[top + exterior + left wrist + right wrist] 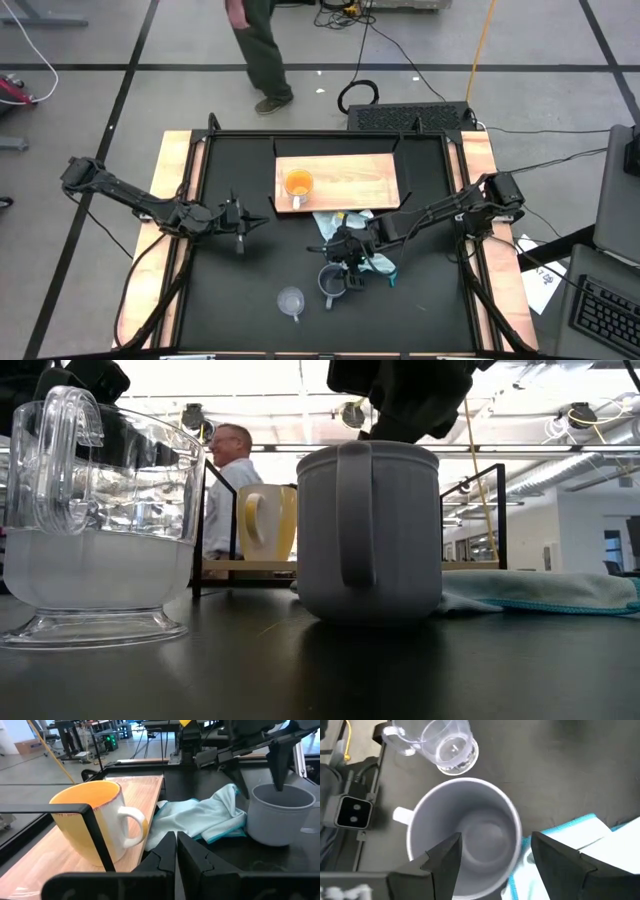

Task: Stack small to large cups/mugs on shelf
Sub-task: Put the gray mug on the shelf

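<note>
Grey-blue mug [465, 837] is standing upright on the black tabletop [240, 290] in front of the shelf [350, 178], and the right gripper [495, 855] is hanging directly over its mouth, fingers spread wide and holding nothing. One finger is lining up inside the rim and the other outside. The risk I judge from here: a pinch on a single wall could let the mug swing or slip on lifting. The light blue cloth [570, 850] is lying against the mug's side, so the outer finger could catch it and drag it along. The clear glass cup [442, 745] is sitting just beside and could be knocked. The orange mug [298, 184] is already occupying the shelf. The left gripper [243, 222] is waiting well apart, fingers together and empty.
</note>
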`<state>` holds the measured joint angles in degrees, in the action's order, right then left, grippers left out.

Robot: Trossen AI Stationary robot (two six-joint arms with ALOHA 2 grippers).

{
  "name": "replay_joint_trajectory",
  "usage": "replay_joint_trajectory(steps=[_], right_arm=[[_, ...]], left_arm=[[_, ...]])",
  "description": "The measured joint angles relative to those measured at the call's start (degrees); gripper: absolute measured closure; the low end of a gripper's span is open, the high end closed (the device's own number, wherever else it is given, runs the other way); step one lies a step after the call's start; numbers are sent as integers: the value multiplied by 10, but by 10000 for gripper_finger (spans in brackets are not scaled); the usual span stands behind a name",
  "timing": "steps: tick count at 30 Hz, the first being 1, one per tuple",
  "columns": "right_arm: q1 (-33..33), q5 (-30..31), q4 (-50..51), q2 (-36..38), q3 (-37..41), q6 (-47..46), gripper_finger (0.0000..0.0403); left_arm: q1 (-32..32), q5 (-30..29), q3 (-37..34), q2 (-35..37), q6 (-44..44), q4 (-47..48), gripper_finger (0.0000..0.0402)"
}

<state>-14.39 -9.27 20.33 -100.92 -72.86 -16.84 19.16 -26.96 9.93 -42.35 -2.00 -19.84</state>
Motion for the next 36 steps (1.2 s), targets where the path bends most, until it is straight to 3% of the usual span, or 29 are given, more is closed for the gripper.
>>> replay_joint_trajectory(steps=[29, 36], right_arm=[[-4, 24, 22, 0, 5, 52, 172], [-4, 34, 22, 0, 5, 56, 199]], left_arm=[[0, 0, 0, 0, -1, 3, 382], [0, 0, 0, 0, 0, 3, 382]])
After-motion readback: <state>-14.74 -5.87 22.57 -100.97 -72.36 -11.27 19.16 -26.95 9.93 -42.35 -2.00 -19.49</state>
